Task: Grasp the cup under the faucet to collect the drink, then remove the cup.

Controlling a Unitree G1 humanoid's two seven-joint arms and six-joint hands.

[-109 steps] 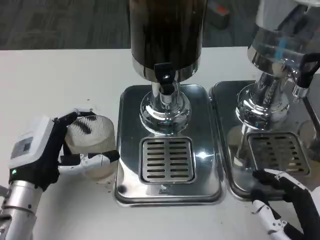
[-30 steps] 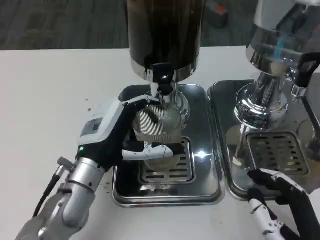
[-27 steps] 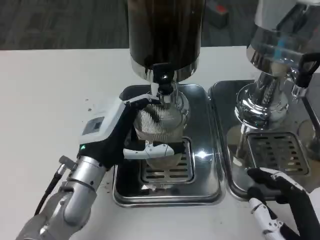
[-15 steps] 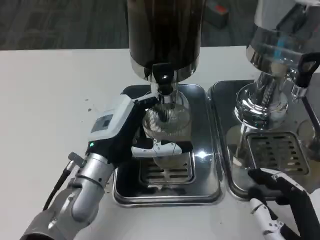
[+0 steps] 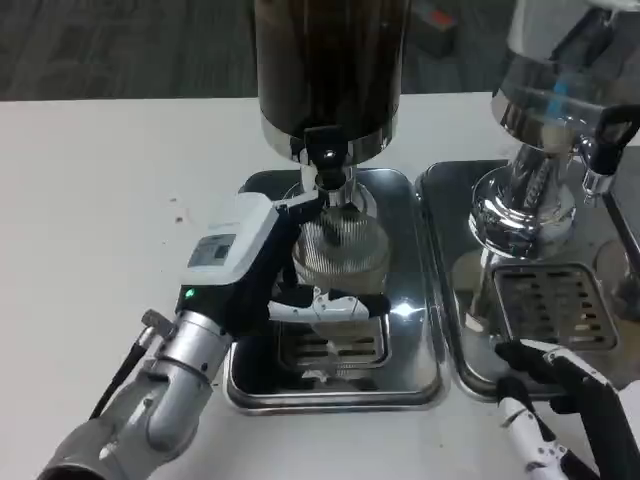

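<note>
A white bench [image 5: 100, 180] is filling most of what we are seeing, with dark carpet behind it. The cup [image 5: 338, 255], clear and ribbed, is sitting over the slotted grate [image 5: 333, 345] of the left metal drip tray [image 5: 405, 330], right beneath the faucet [image 5: 327, 160] of the dark drink dispenser [image 5: 330, 60]. We are seeing our left robot hand [image 5: 255, 265] gripping the cup from its left side: the white back is facing up with a small green light showing, one finger is wrapping across the cup's front and the thumb is curling over its upper rim. The silver left forearm [image 5: 160, 400] is reaching in from the lower left. To the right, a second drip tray [image 5: 450, 250] is carrying a clear dispenser [image 5: 560, 90] on a chrome stand, with its own grate [image 5: 555, 305]. Our right robot hand [image 5: 575, 410] is resting at the front edge of that second tray, near the lower right corner, holding nothing, its black and white fingers loosely spread.
</note>
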